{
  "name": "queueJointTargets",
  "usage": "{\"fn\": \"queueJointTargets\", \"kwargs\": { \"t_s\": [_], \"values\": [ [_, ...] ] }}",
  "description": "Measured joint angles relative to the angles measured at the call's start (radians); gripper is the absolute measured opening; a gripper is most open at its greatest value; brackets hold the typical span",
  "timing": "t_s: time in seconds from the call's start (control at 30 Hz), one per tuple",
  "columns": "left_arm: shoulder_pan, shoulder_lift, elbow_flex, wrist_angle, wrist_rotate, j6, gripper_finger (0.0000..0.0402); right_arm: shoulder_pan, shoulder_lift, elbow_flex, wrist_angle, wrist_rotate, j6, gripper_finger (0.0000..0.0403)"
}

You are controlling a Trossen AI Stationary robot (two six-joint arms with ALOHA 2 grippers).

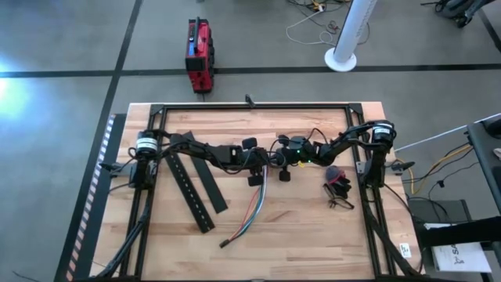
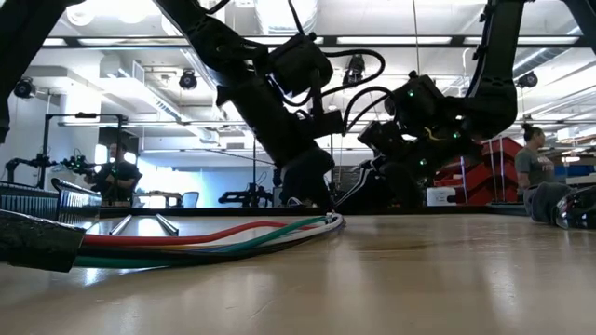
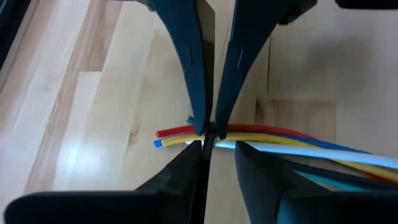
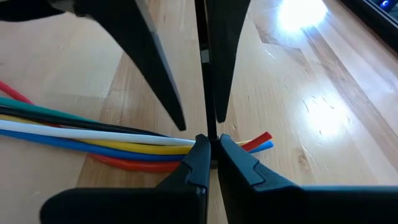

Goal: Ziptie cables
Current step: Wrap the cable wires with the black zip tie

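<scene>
My left gripper (image 3: 208, 134) and right gripper (image 4: 209, 144) meet tip to tip at the upper end of the cables (image 1: 252, 210), mid-table. The bundle trails from there toward the near edge. My right fingers are pinched shut on a thin black strip standing up over the bundle; my left fingers stand slightly apart, astride the same strip, and I cannot tell if they grip it. The strip's loop is hidden under the wires. The black bars (image 1: 194, 190) lie just left; bare table (image 1: 313, 235) lies open ahead.
</scene>
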State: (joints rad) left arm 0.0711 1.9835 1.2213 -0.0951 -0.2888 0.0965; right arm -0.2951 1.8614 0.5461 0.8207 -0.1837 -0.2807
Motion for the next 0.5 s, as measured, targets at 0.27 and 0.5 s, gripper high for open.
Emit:
{"fn": "queueJointTargets", "kwargs": {
  "t_s": [0.27, 0.5],
  "values": [
    [0.000, 0.000, 0.000, 0.035, 0.000, 0.001, 0.0077, 0.000, 0.000, 0.000, 0.000, 0.000, 0.001, 0.0004],
    [0.000, 0.000, 0.000, 0.043, -0.034, 0.027, 0.0054, 0.000, 0.000, 0.000, 0.000, 0.000, 0.001, 0.0004]
  ]
}}
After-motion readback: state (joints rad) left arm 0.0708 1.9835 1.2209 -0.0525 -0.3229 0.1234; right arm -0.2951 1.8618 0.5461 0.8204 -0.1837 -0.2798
